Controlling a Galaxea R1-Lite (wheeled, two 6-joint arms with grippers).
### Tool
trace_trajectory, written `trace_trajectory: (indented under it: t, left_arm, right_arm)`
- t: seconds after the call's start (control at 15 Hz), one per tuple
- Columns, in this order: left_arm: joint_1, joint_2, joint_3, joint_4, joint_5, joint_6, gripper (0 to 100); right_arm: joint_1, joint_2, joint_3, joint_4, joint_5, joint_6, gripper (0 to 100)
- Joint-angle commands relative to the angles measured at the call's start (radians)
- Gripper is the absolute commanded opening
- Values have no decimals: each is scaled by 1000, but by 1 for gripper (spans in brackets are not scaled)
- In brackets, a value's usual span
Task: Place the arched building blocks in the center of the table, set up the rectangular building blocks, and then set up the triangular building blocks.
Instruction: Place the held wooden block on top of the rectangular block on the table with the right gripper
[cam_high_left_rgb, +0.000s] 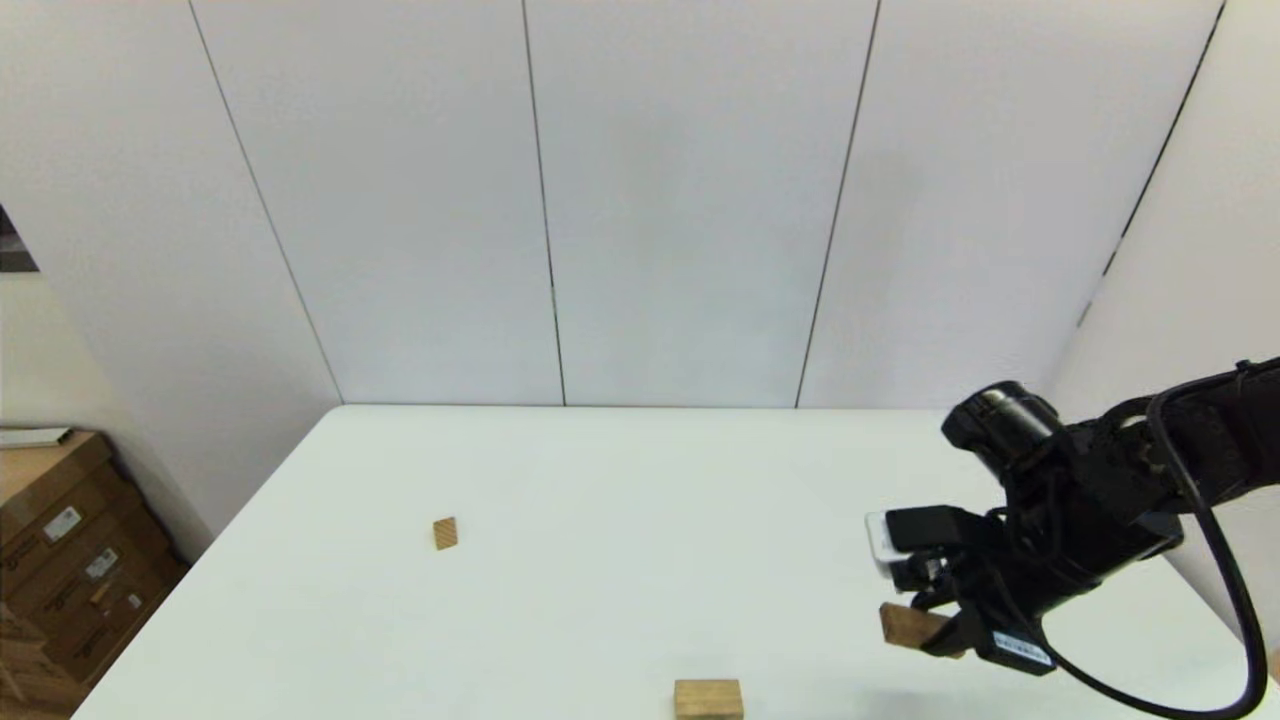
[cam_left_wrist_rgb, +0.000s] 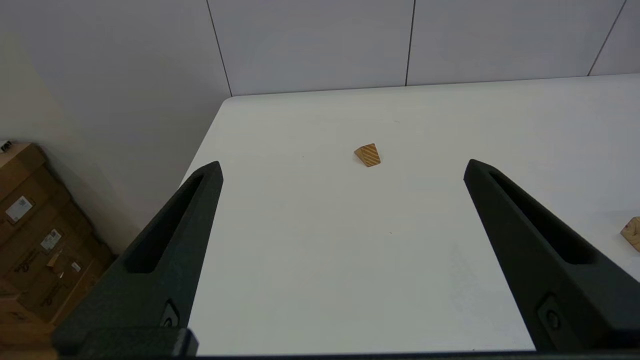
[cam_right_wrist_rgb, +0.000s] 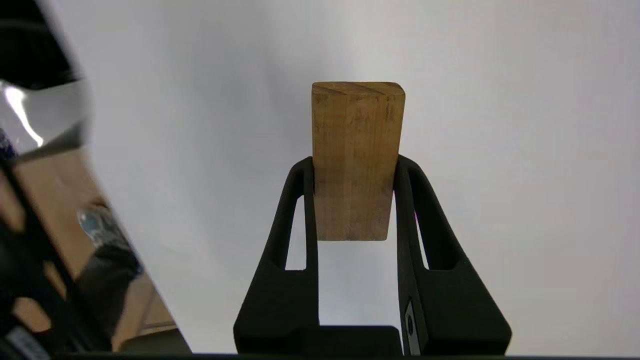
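I see the right gripper (cam_high_left_rgb: 935, 625) over the right side of the table (cam_high_left_rgb: 600, 480), its fingers (cam_right_wrist_rgb: 300, 210) clamped on the long sides of the rectangular block (cam_right_wrist_rgb: 356, 160), which is lifted off the surface. The arched block (cam_high_left_rgb: 708, 698) sits at the table's near edge, centre. The triangular block (cam_high_left_rgb: 445, 533) lies well apart on the left. The left gripper (cam_left_wrist_rgb: 342, 170) is spread wide and empty, aimed toward the triangular block.
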Motion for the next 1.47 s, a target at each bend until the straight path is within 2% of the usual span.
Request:
trace_trajectory:
  t: [0.07,0.27,0.4,0.87,1.33,1.47]
  left_arm:
    - [0,2,0,-1,0,0,100]
    - [0,2,0,-1,0,0,100]
    - [0,2,0,1,0,0,100]
    - [0,2,0,-1,0,0,100]
    - [0,2,0,1,0,0,100]
    - [0,2,0,1,0,0,100]
  right_arm:
    - [215,-13,-1,5,-2,16,0]
    - [313,54,-57,4,-5,19,0]
    - [375,154,-135,4,-6,80,0]
    - [491,312,-270,5,-6,103,0]
    - [493,372,-328,7,-6,138,0]
    - [493,381,-344,7,-6,172,0]
